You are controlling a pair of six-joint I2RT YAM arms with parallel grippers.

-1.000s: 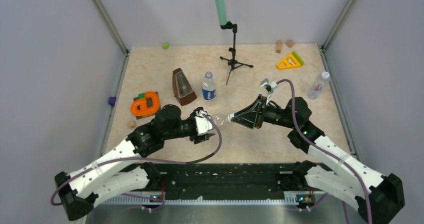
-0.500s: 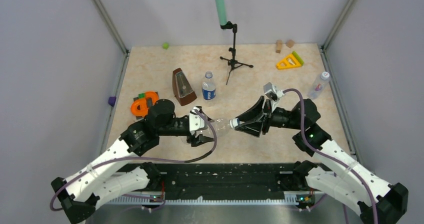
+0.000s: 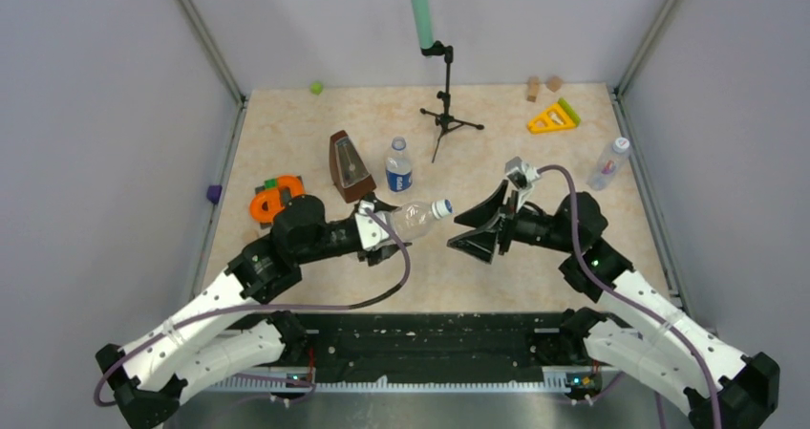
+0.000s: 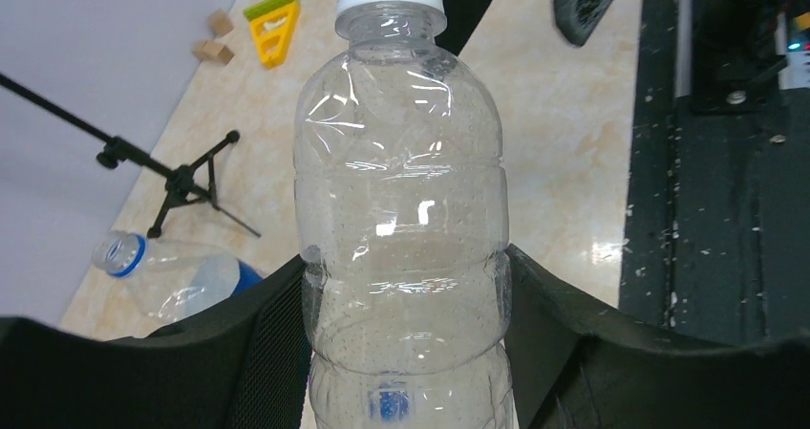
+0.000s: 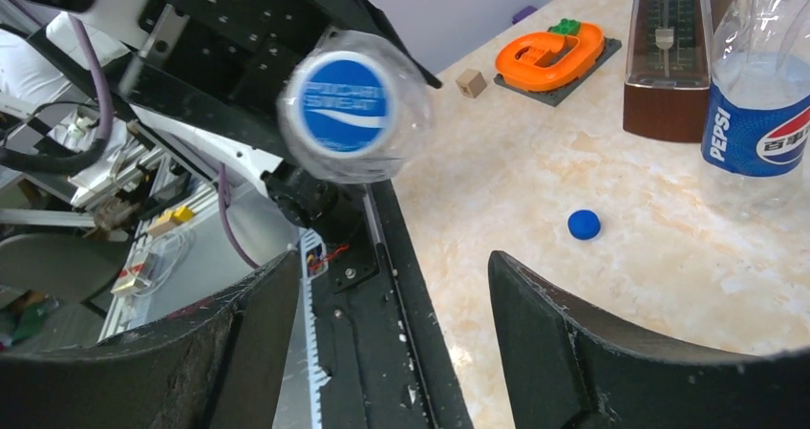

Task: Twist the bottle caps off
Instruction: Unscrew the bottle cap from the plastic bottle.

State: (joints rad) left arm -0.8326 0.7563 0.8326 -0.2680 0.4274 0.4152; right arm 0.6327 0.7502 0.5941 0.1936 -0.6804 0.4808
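Bottle of plain clear plastic, held above the beige marbled table, to the right of the brown pyramid-shaped metronome and nearer the arm bases than it. The left gripper clasps the bottle's body, with one black finger pressed against each side, as the left wrist view shows. The neck points right, away from the metronome. A white screw cap with a blue printed top sits on that neck.

The right gripper faces this cap from farther right of the metronome. Its fingers are spread wide with nothing between them, near the cap but not touching it.

A small round dark blue cap lies loose on the table, nearer the arm bases than the metronome and apart from it. The clear bottle with a blue-and-white label stands upright just right of the metronome, a blue ring around its neck. The bluish-tinted clear bottle, with a plain white cap on it, is far right of the metronome at the table's edge.

An orange plastic ring toy lies left of the metronome. A black tripod stand rises behind it and to its right. A yellow triangular toy and two small wooden blocks lie behind it, farther right.
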